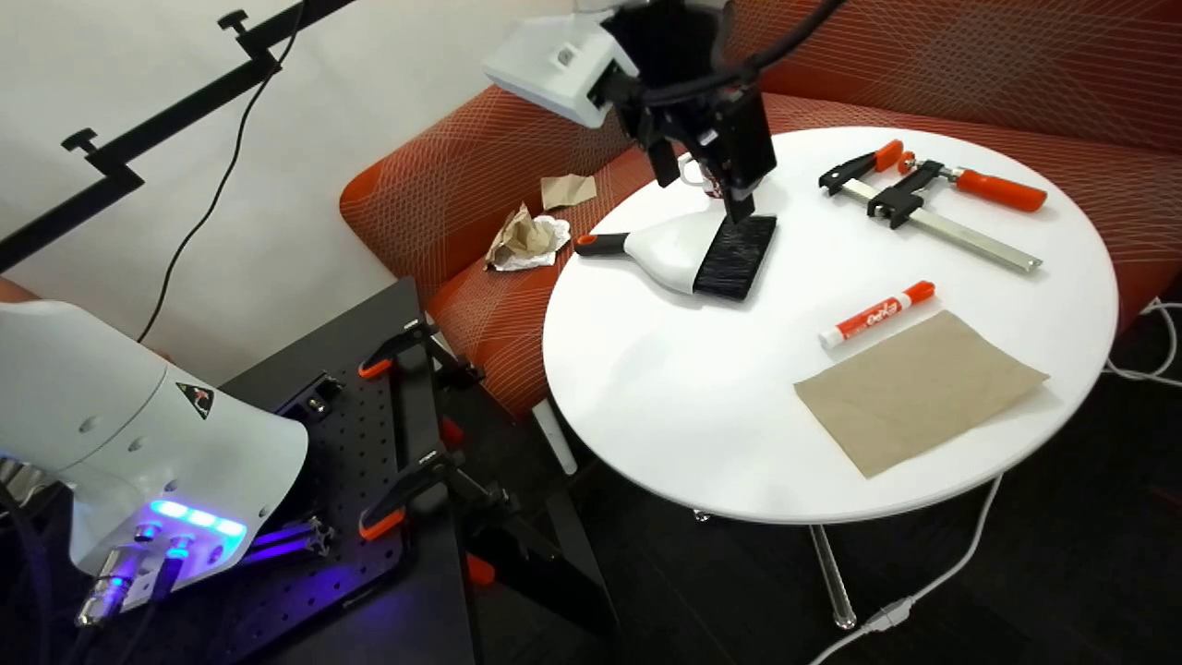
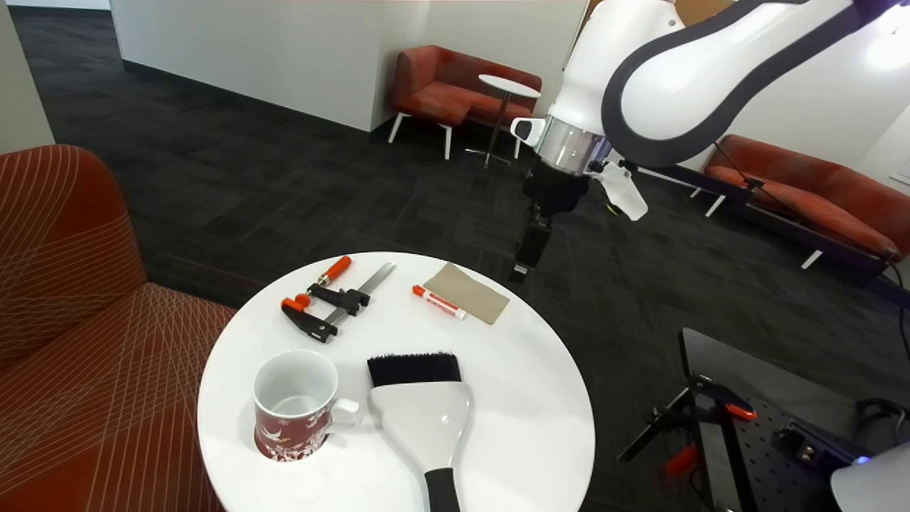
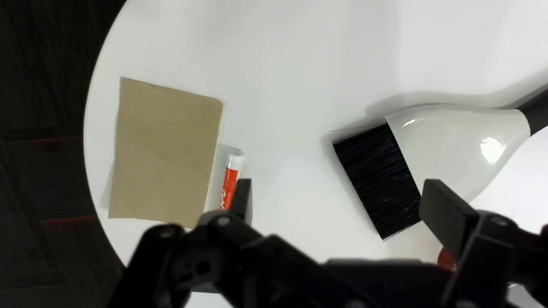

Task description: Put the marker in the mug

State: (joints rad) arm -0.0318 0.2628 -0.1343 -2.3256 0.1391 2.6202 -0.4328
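While the marker (image 1: 877,315) lies beside brown paper (image 1: 919,392), my empty gripper (image 3: 338,199) hangs, jaws spread, presumably to grasp it. The mug (image 2: 293,425) stands upright, probably to receive it.

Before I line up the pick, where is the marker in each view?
In an exterior view: the marker right of centre, by the upper-left edge of the sheet.
In an exterior view: the marker just below centre, by the lower-left edge of the sheet.
In the wrist view: the marker left of centre, by the right edge of the sheet, lower part behind the gripper.
Shared landmark: that same sheet.
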